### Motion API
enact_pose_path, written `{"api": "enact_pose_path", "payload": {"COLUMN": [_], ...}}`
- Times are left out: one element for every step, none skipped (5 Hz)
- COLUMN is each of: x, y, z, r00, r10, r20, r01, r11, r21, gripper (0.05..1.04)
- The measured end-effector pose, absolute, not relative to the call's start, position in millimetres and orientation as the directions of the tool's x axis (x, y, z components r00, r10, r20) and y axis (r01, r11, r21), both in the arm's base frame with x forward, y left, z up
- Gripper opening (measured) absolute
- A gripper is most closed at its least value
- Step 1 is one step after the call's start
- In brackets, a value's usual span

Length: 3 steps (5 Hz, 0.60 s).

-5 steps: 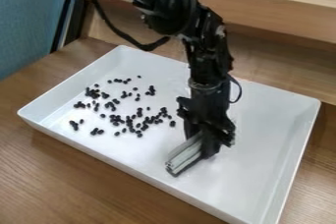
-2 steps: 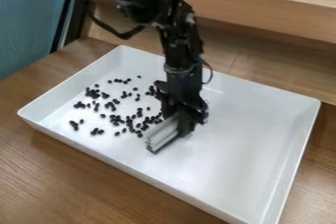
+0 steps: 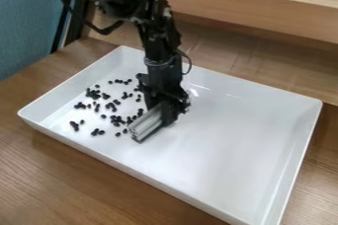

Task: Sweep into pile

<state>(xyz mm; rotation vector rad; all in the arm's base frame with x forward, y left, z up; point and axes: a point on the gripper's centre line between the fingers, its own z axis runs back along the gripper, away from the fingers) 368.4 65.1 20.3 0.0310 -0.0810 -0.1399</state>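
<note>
My gripper [image 3: 165,113] hangs low over the middle-left of the white tray [image 3: 231,155]. It holds a light grey, bar-like sweeping tool [image 3: 147,122], which rests on or just above the tray floor and slants down to the left. Small dark beans [image 3: 117,119] lie scattered across the tray's left part. The closest beans are right beside the tool's left side, and the arm and tool may hide others behind them.
A wooden table [image 3: 72,169] supports the tray, whose raised walls surround the work area. Behind stands a wooden ledge [image 3: 264,12], with a blue fabric surface [image 3: 26,21] at the upper left.
The gripper and its tool have moved left across the tray, up to the right edge of the beans. Some beans on that side are now hidden or displaced.
</note>
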Motion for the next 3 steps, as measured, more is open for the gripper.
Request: {"api": "enact_pose_path", "payload": {"x": [368.2,367.7,363.9], "y": [77.3,88.6,109.5], "z": [18.5,17.8,18.1], "r00": [0.986,0.984,0.986], "r10": [-0.137,-0.139,-0.124], "r20": [0.099,0.111,0.114], "r01": [0.133,0.132,0.114], "r11": [0.99,0.989,0.989], "r21": [0.046,0.07,0.089], "gripper": [0.399,0.399,0.399]}}
